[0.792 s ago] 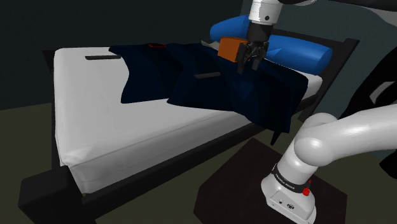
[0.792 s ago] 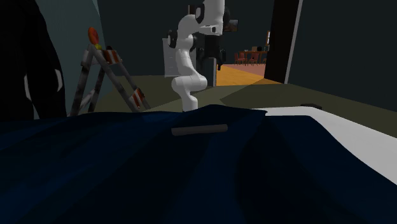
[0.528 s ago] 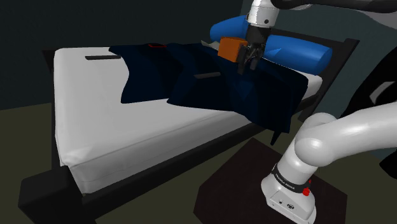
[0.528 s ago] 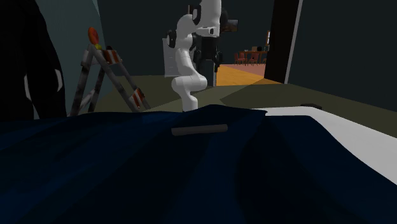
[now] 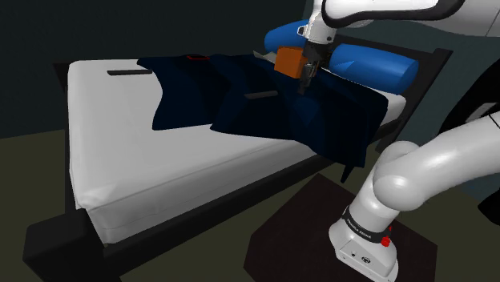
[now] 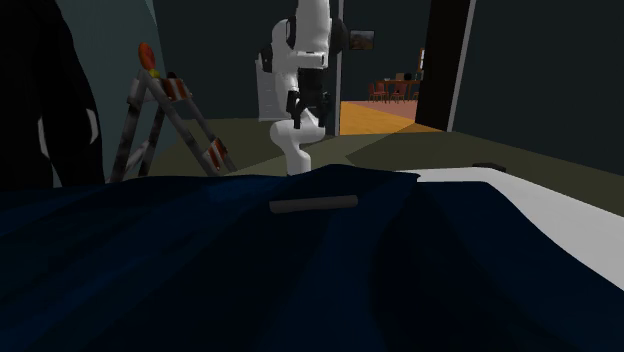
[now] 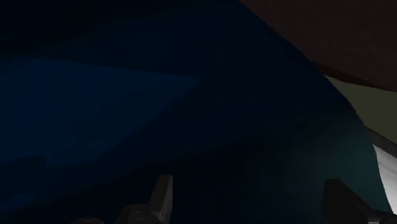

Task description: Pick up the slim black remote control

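We see a dim bedroom with an olive floor (image 5: 32, 168). A black-framed bed (image 5: 48, 232) carries a white mattress (image 5: 112, 136), a rumpled navy blanket (image 5: 320, 120), blue pillows (image 5: 377, 68) and an orange box (image 5: 288, 60). In the second exterior view a striped barricade stands by the wall, and a doorway (image 6: 385, 95) opens onto an orange-lit floor.

The arm's upper links run off the shoulder view's top edge. The wrist view is too dark for us to tell more than blue cloth.

The slim remote (image 5: 258, 95) looks dark grey and lies flat on the blanket. Its long axis runs along the bed, nearly level in the second exterior view. We cannot tell which end is its front. A second dark bar (image 5: 128, 72) lies on the bare mattress, well apart.

The gripper (image 5: 307, 78) hangs beside the box with its fingers (image 7: 162, 197) spread wide, holding nothing
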